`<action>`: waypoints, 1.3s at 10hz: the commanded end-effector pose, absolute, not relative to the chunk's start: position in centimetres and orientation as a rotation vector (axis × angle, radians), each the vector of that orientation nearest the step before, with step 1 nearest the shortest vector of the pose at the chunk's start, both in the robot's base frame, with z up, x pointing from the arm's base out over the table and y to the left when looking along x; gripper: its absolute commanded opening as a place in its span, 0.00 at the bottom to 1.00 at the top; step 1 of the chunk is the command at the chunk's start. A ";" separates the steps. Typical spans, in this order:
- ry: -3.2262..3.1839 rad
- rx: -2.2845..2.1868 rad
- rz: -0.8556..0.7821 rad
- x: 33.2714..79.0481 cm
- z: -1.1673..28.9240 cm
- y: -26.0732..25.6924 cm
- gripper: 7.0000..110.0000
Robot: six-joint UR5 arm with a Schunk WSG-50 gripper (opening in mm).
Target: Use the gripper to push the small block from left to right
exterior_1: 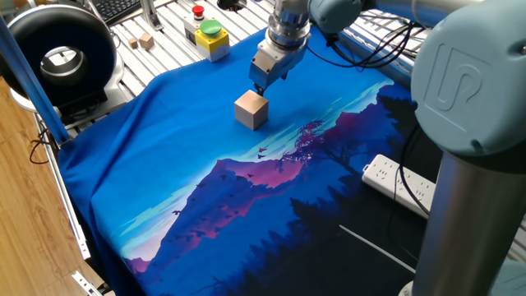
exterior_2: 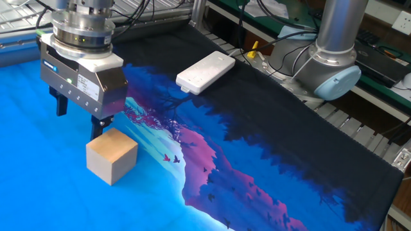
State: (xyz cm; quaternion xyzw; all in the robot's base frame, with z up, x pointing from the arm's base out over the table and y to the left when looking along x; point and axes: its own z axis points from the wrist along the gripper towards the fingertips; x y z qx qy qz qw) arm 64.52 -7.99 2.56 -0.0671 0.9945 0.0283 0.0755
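The small block (exterior_1: 251, 110) is a tan wooden cube on the blue part of the printed cloth (exterior_1: 164, 156). It also shows in the other fixed view (exterior_2: 112, 156). My gripper (exterior_1: 259, 85) hangs just behind the block, low over the cloth. Its two dark fingers stand apart and hold nothing. In the other fixed view my gripper (exterior_2: 80, 119) has one fingertip (exterior_2: 97, 126) right at the block's rear top edge. I cannot tell whether it touches.
A yellow box with a green button (exterior_1: 211, 34) and two tiny wooden cubes (exterior_1: 146, 39) lie on the slatted table behind the cloth. A black round device (exterior_1: 57, 57) stands at the far left. A white power strip (exterior_1: 399, 182) lies near the arm's base (exterior_2: 334, 58).
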 end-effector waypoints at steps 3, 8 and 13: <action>2.971 -0.122 0.103 64.9 2.2 -6.0 0.00; 2.979 -0.076 0.084 64.4 2.3 -4.0 0.00; 2.980 -0.056 0.083 64.0 2.3 -2.5 0.00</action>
